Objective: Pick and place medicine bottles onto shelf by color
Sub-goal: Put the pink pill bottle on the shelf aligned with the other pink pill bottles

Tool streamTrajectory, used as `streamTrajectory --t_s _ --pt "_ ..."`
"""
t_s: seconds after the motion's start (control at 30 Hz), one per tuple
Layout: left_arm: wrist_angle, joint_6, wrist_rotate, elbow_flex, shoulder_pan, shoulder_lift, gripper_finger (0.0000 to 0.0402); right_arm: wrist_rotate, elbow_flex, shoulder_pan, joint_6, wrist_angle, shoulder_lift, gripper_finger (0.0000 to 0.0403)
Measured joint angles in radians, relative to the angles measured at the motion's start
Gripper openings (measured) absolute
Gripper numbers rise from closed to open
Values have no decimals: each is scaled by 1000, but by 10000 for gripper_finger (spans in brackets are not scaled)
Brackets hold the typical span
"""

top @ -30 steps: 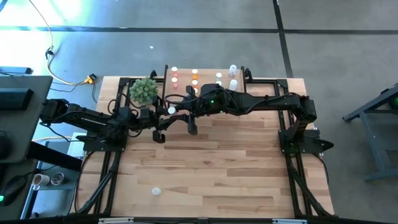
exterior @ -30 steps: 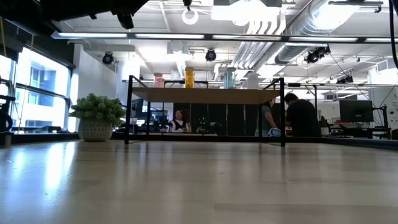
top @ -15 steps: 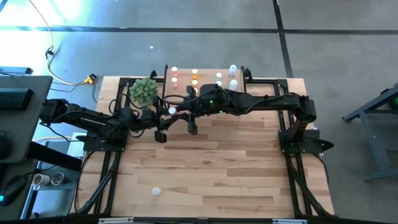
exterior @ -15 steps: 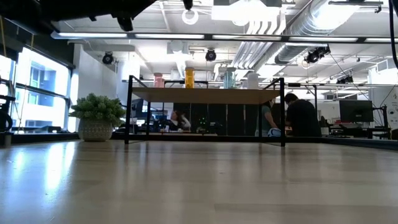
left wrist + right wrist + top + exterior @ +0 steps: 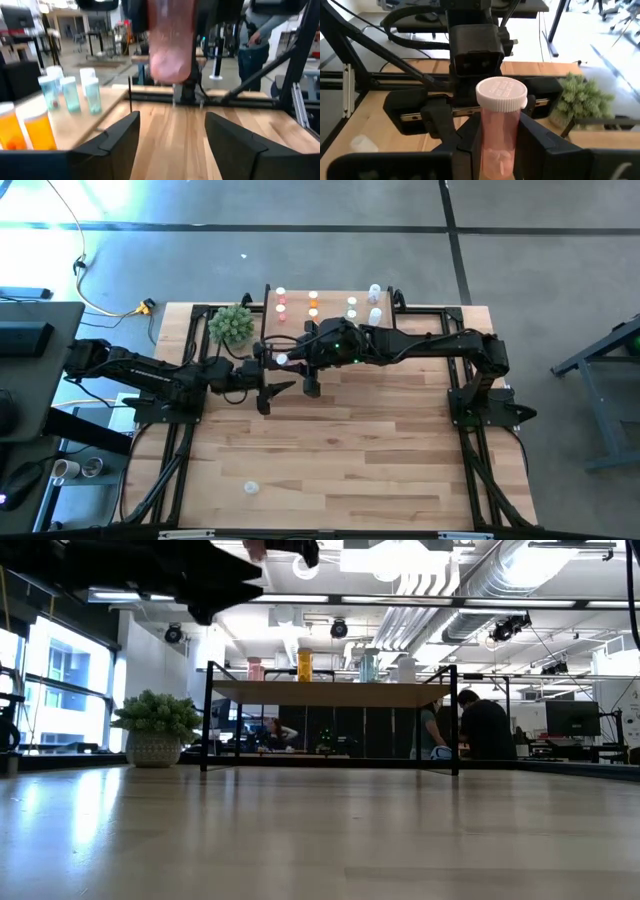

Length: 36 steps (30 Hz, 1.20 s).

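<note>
A pink medicine bottle (image 5: 497, 115) with a white cap hangs upright above the table's middle, with my right gripper (image 5: 500, 127) shut on it. In the high view its cap (image 5: 283, 360) shows just in front of the shelf (image 5: 335, 315). My left gripper (image 5: 172, 120) is open and faces it, its fingers apart and lower than the bottle's base (image 5: 170, 65), touching nothing. On the shelf stand pink (image 5: 281, 298), orange (image 5: 313, 303) and clear bottles (image 5: 373, 293). My right gripper pinches the pink bottle's body (image 5: 487, 137) below the cap between its two fingers (image 5: 535, 140). The fingers come from the table's right, slanting a little downward, and lie across the bottle. The bottle stands upright, cap up, lifted clear of the table.
A potted green plant (image 5: 230, 325) stands left of the shelf, close behind my left arm. A white bottle (image 5: 251, 487) lies near the table's front edge. People sit in the room behind the shelf (image 5: 485, 725).
My left gripper has opened, let go of the pink bottle and tipped downward, so it now shows lower in the low view. The bottle has stayed where it was, in my right gripper.
</note>
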Motion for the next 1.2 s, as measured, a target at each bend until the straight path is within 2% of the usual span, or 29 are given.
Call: streamTrajectory --t_s 0.53,0.73,0.87,1.1,1.2 --pt "-354 -68 17 6 -7 -157 219 3 0 14 165 -265 0 80" --pt "-718 -110 20 159 -29 -175 219 4 0 16 239 -367 0 80" --pt "-868 -111 24 262 -41 -170 219 6 1 32 243 -388 19 80" --pt "-1078 -93 172 395 -38 -170 218 6 0 79 239 -346 83 80" --pt "-1090 -84 244 417 -40 -156 218 7 0 94 239 -319 103 80"
